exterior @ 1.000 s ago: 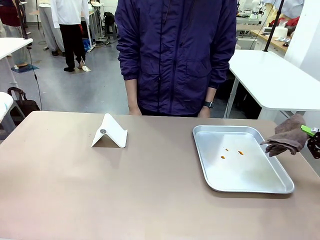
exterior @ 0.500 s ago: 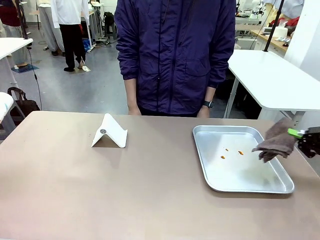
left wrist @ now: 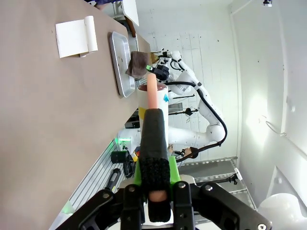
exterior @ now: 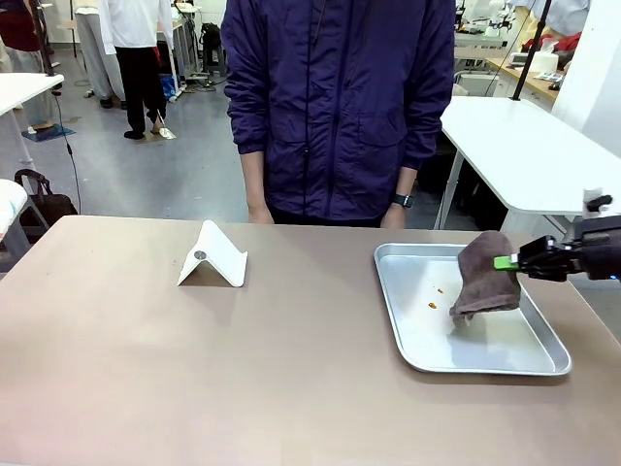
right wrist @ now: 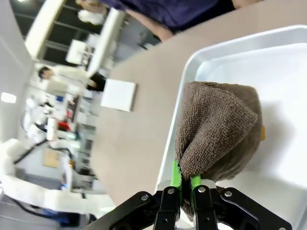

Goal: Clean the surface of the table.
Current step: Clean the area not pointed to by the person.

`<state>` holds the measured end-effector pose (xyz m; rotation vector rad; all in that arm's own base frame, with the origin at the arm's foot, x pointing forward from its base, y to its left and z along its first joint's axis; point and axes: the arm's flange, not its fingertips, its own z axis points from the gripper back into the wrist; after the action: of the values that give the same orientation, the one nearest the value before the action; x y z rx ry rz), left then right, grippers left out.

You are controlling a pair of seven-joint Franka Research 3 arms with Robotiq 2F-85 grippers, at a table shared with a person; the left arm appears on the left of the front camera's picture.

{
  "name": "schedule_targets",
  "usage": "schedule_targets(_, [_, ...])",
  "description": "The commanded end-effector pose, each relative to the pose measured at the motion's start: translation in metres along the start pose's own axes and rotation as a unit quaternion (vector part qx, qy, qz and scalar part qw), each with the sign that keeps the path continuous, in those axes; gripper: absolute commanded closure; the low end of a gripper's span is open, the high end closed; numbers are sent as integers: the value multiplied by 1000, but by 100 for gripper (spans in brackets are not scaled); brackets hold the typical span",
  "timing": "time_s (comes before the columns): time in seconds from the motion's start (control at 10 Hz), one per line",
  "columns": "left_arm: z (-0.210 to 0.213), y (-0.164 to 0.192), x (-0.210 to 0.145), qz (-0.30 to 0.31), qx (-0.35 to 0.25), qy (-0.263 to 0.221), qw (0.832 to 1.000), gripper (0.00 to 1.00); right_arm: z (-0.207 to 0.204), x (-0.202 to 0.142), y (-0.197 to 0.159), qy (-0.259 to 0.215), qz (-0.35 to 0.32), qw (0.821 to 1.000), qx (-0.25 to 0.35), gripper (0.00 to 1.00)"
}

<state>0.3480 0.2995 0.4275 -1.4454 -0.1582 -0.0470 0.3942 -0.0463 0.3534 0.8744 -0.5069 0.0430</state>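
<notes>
The brownish-taupe table spans the front view. My right gripper comes in from the right, shut on a brown cloth that hangs onto the metal tray. In the right wrist view the gripper pinches the cloth by its lower edge above the tray. Small orange crumbs lie on the tray just left of the cloth. My left gripper is shut on a stick-like object, held off the table's near side.
A white folded stand sits on the table at the back left of centre. A person in a purple jacket stands at the far edge, hands down. A white-topped table stands behind on the right.
My right gripper has carried the cloth leftward from beyond the tray's right rim to over the tray's middle, where it now covers one crumb. Nothing else moved.
</notes>
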Motion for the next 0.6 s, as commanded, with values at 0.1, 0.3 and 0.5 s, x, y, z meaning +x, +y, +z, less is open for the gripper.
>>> schedule_targets(0.1, [4, -7, -2, 5, -1, 2, 1000, 78, 0, 34, 10, 62, 13, 996, -60, 92])
schedule_targets(0.3, [4, -7, -2, 5, -1, 2, 1000, 78, 6, 50, 8, 102, 9, 987, -121, 97])
schedule_targets(0.5, [4, -7, -2, 5, -1, 2, 1000, 78, 2, 64, -6, 113, -1, 977, -178, 97])
